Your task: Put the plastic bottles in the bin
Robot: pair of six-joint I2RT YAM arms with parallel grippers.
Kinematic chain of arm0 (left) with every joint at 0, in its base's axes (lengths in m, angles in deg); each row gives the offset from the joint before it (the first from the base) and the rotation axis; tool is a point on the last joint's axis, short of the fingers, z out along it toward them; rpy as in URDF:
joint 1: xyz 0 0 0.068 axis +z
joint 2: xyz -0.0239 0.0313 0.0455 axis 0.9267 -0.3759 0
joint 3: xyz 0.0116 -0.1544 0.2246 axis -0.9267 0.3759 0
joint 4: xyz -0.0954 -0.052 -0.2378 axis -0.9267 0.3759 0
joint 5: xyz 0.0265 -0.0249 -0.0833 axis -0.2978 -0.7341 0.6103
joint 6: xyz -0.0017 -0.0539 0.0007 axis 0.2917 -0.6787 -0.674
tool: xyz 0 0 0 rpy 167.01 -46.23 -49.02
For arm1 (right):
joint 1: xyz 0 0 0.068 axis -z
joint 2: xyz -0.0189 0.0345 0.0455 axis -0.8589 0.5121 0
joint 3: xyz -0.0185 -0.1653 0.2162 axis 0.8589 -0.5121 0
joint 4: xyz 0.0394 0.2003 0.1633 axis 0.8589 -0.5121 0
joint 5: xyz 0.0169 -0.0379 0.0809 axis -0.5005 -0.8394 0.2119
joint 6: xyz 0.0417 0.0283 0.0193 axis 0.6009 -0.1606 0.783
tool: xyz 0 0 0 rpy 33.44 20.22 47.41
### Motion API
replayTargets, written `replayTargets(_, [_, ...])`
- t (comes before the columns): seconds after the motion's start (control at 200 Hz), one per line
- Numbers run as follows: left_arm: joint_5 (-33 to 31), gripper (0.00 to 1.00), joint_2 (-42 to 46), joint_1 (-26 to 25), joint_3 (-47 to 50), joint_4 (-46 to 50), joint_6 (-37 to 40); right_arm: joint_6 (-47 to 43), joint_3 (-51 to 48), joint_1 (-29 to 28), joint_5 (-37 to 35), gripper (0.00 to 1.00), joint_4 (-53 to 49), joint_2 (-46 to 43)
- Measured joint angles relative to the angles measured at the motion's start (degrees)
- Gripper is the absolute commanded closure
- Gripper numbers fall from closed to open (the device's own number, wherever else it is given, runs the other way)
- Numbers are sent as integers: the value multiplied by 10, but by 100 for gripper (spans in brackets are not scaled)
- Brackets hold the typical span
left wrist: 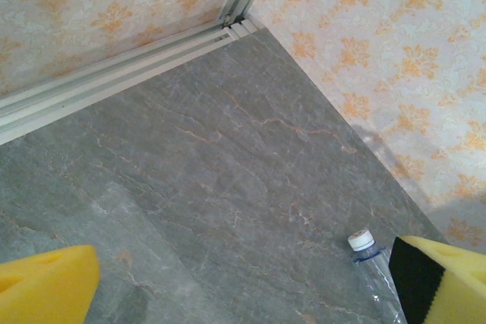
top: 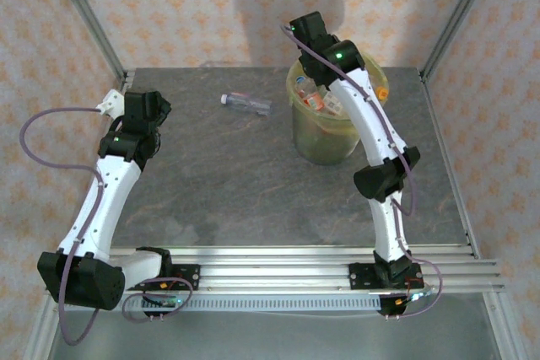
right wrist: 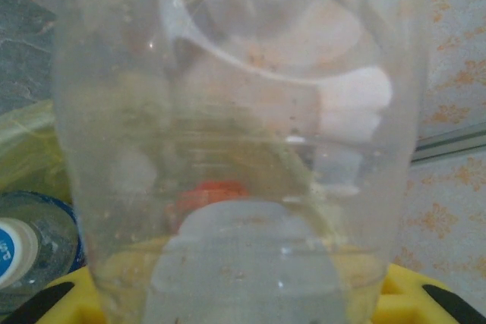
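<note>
A clear plastic bottle (right wrist: 235, 111) stands right in front of the right wrist camera, and my right gripper (right wrist: 243, 305) is opening around its lower part; the yellow fingers (right wrist: 425, 301) show at the bottom corners. In the top view this gripper (top: 305, 31) hangs over the back-left rim of the bin (top: 325, 137). The bin, lined with a yellow-green bag, holds several bottles (top: 314, 97). Another clear bottle (top: 246, 104) with a white cap (left wrist: 362, 240) lies on the table left of the bin. My left gripper (left wrist: 250, 294) is open, empty, and high above the table.
The grey stone-look table (top: 236, 183) is fenced by patterned walls and metal frame posts (top: 84, 14). A blue-and-white capped bottle (right wrist: 19, 252) lies in the bin beneath the one at my right gripper. An aluminium rail (top: 270, 271) runs along the near edge by the arm bases.
</note>
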Motion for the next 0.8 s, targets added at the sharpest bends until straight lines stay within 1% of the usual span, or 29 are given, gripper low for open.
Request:
replayTargets(0.275, [6, 0, -6, 0, 0, 0, 0, 3, -32, 16, -4, 53, -13, 0])
replayTargets(0.325, [6, 0, -6, 0, 0, 0, 0, 4, -33, 21, -2, 49, -15, 1])
replayTargets(0.48, [6, 0, -6, 0, 0, 0, 0, 14, -33, 31, 2, 31, -23, 1])
replayTargets(0.525, [6, 0, -6, 0, -1, 0, 0, 16, -33, 32, 3, 28, -27, 1])
replayTargets(0.686, [6, 0, -7, 0, -1, 0, 0, 25, -32, 31, 16, 25, -39, 1])
replayTargets(0.801, [6, 0, -9, 0, -3, 0, 0, 31, -31, 31, 41, 24, -43, -2])
